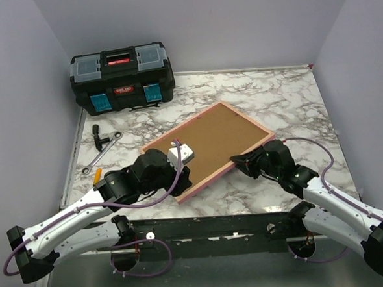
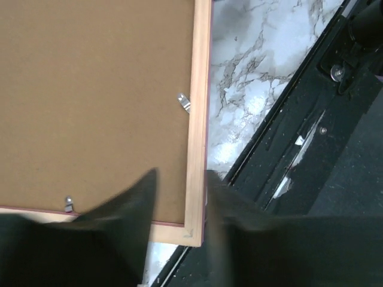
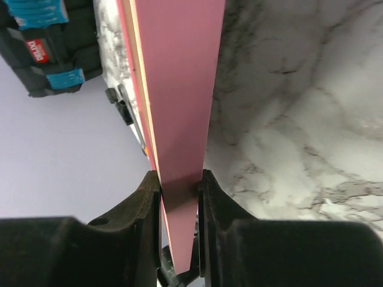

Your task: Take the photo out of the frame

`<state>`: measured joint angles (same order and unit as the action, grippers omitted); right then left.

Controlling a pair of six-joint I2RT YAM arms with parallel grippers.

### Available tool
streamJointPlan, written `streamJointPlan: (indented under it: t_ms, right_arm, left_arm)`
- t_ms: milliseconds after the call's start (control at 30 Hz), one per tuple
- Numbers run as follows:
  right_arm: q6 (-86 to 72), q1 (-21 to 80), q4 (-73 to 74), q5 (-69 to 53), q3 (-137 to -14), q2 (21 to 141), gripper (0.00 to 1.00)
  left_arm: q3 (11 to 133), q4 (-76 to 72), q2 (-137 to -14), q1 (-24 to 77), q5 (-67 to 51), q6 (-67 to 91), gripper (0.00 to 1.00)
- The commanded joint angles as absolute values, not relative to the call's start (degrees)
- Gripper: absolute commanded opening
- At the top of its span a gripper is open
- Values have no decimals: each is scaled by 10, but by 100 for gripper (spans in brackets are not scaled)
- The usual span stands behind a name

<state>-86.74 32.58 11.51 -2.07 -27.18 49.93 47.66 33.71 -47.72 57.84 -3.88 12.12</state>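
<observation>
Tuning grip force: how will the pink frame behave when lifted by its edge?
Likely stiff: the frame looks straight, backed by a board. Probably light, being thin. Its smooth edge may slip or pivot where the right tool pinches it.

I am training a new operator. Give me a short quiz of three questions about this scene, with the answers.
1. True or false: the frame lies with its brown backing board facing up.
2. What does the right pincer clamp? A) the frame's edge B) a wrench C) nothing
3. Fill in: the toolbox stands at the table's far ____ corner.
Key: 1 true; 2 A; 3 left.
</observation>
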Motion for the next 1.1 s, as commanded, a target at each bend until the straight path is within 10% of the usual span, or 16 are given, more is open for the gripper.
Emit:
streamJointPlan:
  t_ms: [0,133,500,1067]
  right_arm:
    - [-915,324,47,-6,-212,475,1]
    - [-915,324,7,-2,-175,476,1]
    - [-961,390,-80,84,-102,541,3]
    - [-669,565,-23,-4,-221,746,75]
  left_arm:
    - [479,325,-447,580,-54,131,56]
    - [484,333,-411,580,-25,136,75]
    - [559,306,-424,578,170,155,83]
    - [540,332,-528,376,115,311,90]
